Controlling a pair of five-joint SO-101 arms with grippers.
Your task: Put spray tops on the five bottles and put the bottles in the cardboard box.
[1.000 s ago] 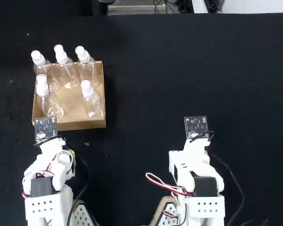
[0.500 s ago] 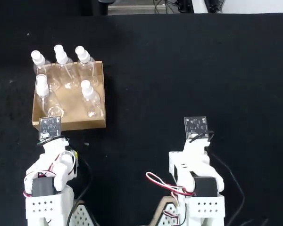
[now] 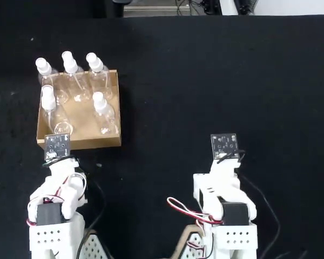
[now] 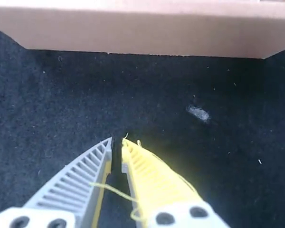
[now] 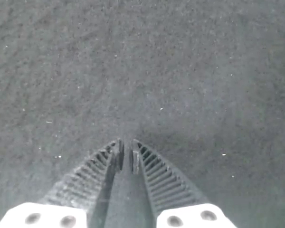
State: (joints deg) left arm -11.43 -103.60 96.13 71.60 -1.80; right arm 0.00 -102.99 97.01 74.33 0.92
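Observation:
Several clear bottles with white spray tops stand in and along the cardboard box (image 3: 92,142) at the table's left: three in a back row (image 3: 71,75) and two in front (image 3: 103,112). My left gripper (image 4: 117,144) is shut and empty, over black cloth just in front of the box's near wall (image 4: 133,33). In the high view the left arm (image 3: 56,178) is folded back below the box. My right gripper (image 5: 126,146) is shut and empty above bare cloth, its arm (image 3: 224,178) folded at the lower middle.
Black cloth covers the table (image 3: 216,81). A small white speck of lint (image 4: 198,113) lies on the cloth near the box. Both arm bases stand at the front edge.
The left arm's wrist is still at the box's front edge. The right arm and the bottles have not moved.

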